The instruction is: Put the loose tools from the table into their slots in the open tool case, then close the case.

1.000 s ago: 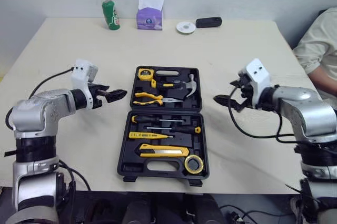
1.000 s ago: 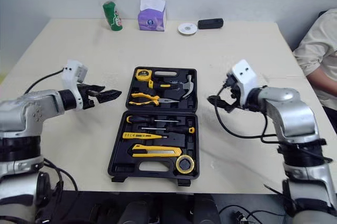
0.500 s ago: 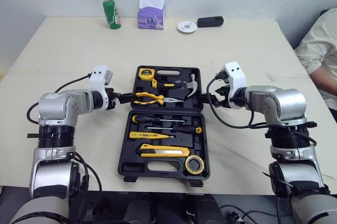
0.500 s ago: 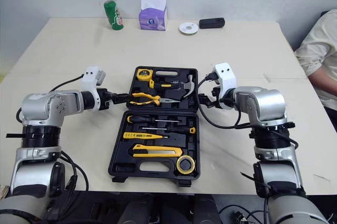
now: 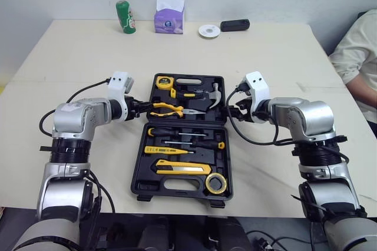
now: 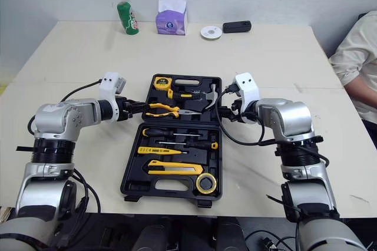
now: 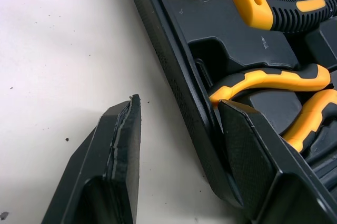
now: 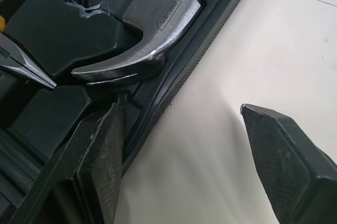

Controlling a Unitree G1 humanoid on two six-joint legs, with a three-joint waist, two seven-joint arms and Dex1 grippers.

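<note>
The black tool case lies open mid-table. Its far half holds a tape measure, a hammer and yellow-handled pliers; its near half holds screwdrivers, a yellow utility knife and a tape roll. My left gripper is open at the far half's left wall, one finger outside on the table and one inside by the pliers. My right gripper is open at the right wall, straddling it beside the hammer head.
Along the table's far edge stand a green can, a purple tissue box, a white disc and a black device. A person in a light shirt sits at the right side.
Both arms have swung inward from wide of the case. Each open gripper has come up to a side wall of the far half and now straddles it.
</note>
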